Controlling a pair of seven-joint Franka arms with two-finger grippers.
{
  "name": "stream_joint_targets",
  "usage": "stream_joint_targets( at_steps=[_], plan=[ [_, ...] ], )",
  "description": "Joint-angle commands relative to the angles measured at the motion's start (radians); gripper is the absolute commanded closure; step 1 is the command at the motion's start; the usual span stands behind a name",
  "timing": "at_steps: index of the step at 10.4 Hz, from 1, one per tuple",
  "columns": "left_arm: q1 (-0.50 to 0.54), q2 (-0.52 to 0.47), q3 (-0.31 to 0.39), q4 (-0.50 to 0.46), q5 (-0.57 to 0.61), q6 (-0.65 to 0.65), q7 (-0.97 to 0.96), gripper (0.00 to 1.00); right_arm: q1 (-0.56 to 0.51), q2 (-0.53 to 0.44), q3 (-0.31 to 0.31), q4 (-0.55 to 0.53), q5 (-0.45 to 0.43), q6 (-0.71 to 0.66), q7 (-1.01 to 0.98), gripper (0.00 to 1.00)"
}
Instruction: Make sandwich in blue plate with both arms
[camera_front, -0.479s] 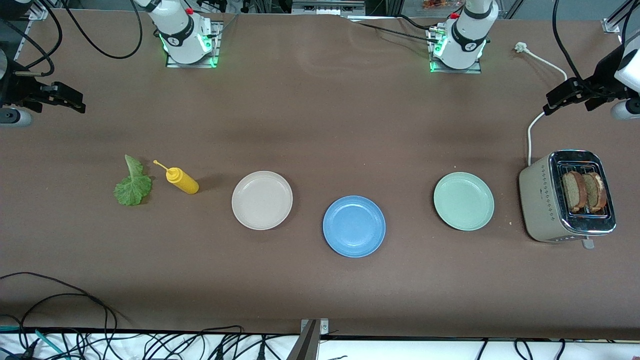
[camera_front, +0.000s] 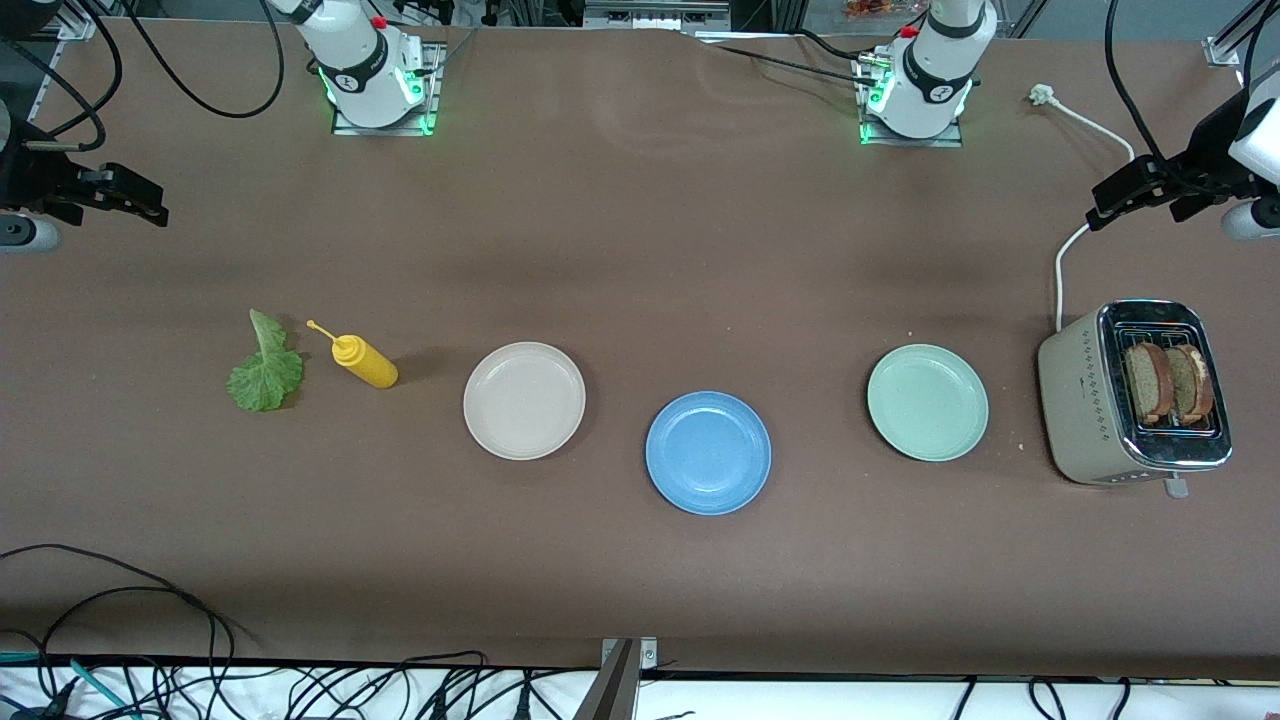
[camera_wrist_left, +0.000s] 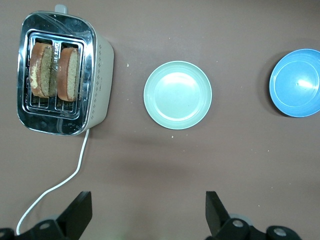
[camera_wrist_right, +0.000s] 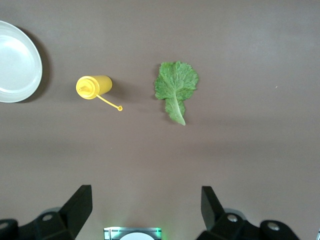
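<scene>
The blue plate (camera_front: 708, 452) (camera_wrist_left: 296, 82) lies bare at mid-table. Two brown bread slices (camera_front: 1168, 382) (camera_wrist_left: 55, 70) stand upright in the slots of a toaster (camera_front: 1080, 400) at the left arm's end of the table. A crinkled green lettuce leaf (camera_front: 265, 368) (camera_wrist_right: 176, 87) lies flat at the right arm's end. My left gripper (camera_front: 1110, 205) (camera_wrist_left: 148, 210) hangs open and holds nothing, high over the bare table near the toaster's white cord. My right gripper (camera_front: 140, 200) (camera_wrist_right: 146, 205) also hangs open with nothing between its fingers, high above the table near the lettuce.
A beige-white plate (camera_front: 524, 400) and a mint-green plate (camera_front: 927, 402) flank the blue plate, slightly farther from the front camera. A yellow squeeze bottle (camera_front: 365, 362) lies beside the lettuce. The toaster's white cord (camera_front: 1060, 270) runs toward the left arm's base. Black cables (camera_front: 120, 610) lie along the table's front edge.
The right gripper has shifted very slightly. Nothing else has moved.
</scene>
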Motion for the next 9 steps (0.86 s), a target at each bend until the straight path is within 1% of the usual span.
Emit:
stream_joint_targets(
  at_steps=[1,4,5,9],
  plan=[
    [0.008,-0.022,-0.003,-0.014,-0.031,-0.006,0.005,0.00,-0.002,-0.001,-0.001,0.052,0.014,-0.016,0.003,0.01],
    [0.008,-0.020,-0.003,-0.014,-0.031,-0.006,0.005,0.00,-0.002,-0.009,0.001,0.095,0.015,-0.016,-0.001,0.00],
    [0.008,-0.022,-0.003,-0.014,-0.031,-0.006,0.005,0.00,-0.002,-0.026,-0.004,0.093,0.017,-0.017,-0.010,0.00],
    [0.008,-0.022,-0.003,-0.014,-0.031,-0.006,0.005,0.00,-0.002,-0.026,-0.008,0.110,0.015,0.001,-0.010,0.00]
  ],
)
